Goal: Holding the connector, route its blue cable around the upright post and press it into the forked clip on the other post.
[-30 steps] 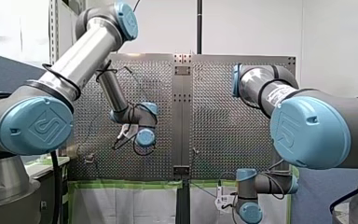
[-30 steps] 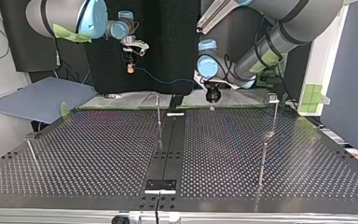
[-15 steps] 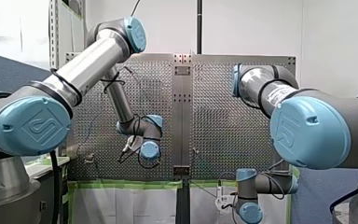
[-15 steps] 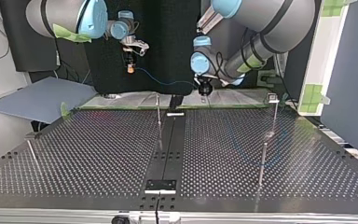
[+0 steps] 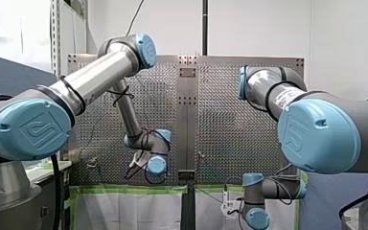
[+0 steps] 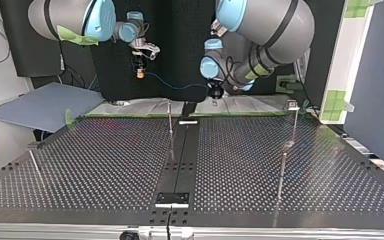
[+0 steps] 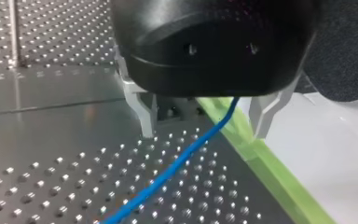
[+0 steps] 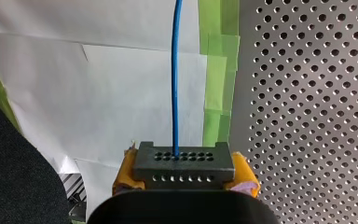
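- The connector (image 8: 182, 164) is clenched between the yellow pads (image 8: 125, 171) of my right gripper (image 8: 184, 177). It hangs clear of the surface (image 6: 105, 160), so the blue cable (image 8: 175, 79) exits straight and free for routing.
- My left gripper (image 7: 204, 116) is released. Its 2 metal fingers (image 7: 144, 112) straddle the cable, apart from it, probably to guide it toward the upright post (image 6: 170, 122).
- The clip (image 6: 293, 104) is too small to confirm its fork.
- The cable's far end is cut off.

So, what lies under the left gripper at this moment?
Between the left gripper's open fingers the blue cable runs over the perforated table beside green tape. The gripper's body hides the cable's upper end.
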You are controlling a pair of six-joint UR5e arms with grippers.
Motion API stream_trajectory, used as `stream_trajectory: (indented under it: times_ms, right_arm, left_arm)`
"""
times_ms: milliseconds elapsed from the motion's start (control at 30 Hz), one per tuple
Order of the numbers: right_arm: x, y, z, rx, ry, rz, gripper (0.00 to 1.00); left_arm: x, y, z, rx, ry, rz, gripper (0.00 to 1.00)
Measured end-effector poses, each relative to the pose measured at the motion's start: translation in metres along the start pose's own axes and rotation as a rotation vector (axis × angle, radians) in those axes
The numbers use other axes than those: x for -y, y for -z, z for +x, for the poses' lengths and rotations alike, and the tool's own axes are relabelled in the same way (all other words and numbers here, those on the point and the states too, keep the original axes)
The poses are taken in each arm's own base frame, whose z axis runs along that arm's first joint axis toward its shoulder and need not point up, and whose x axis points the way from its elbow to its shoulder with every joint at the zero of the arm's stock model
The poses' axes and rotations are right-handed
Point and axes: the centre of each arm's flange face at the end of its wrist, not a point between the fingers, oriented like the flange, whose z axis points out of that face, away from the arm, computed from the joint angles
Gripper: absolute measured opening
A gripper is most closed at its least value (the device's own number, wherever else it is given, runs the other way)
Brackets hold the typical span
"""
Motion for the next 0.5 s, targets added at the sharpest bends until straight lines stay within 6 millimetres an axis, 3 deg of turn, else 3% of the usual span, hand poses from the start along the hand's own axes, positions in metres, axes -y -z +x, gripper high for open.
stream_trajectory:
  times_ms: [300, 500]
  right_arm:
    - [0.0, 0.0, 0.0, 0.0, 0.0, 0.0, 0.0]
    - [0.0, 0.0, 0.0, 0.0, 0.0, 0.001, 0.0]
  left_arm:
    - [0.014, -0.001, 0.036, -0.056, -0.029, 0.004, 0.98]
    - [0.016, -0.004, 0.034, -0.062, -0.01, 0.011, 0.98]
